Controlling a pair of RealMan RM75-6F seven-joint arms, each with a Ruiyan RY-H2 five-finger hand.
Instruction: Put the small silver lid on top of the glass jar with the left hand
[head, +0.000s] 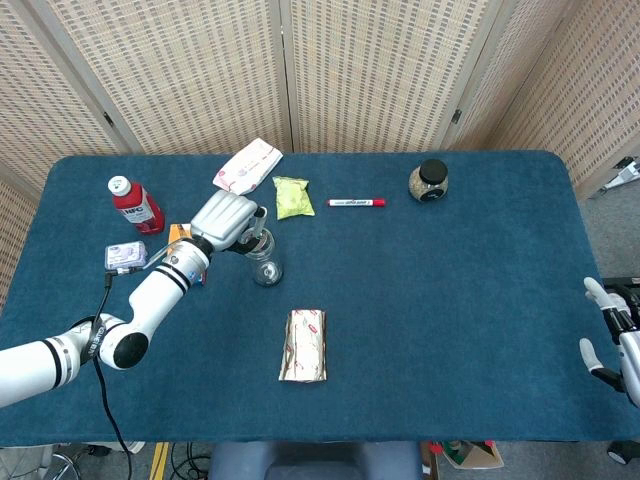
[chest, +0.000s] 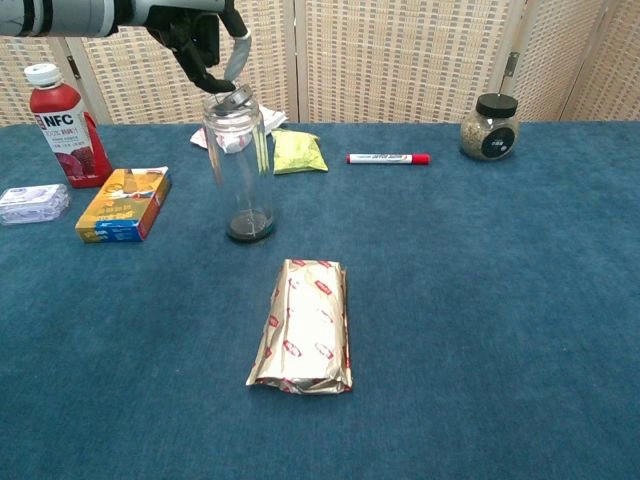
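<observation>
Chest view: left hand (chest: 195, 35) pinches small silver lid (chest: 231, 98), tilted on mouth of tall clear glass jar (chest: 238, 170), likely for seating. Right hand (head: 612, 335) spread, idle at right edge.

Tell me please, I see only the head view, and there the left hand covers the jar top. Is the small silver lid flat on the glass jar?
Observer: No. In the chest view the small silver lid lies tilted on the mouth of the glass jar.
Operator: Does the left hand hold it?
Observer: Yes. The left hand is above the lid, with fingertips on both sides of it.
Operator: Is the jar upright?
Observer: Yes, from the side it stands straight.
</observation>
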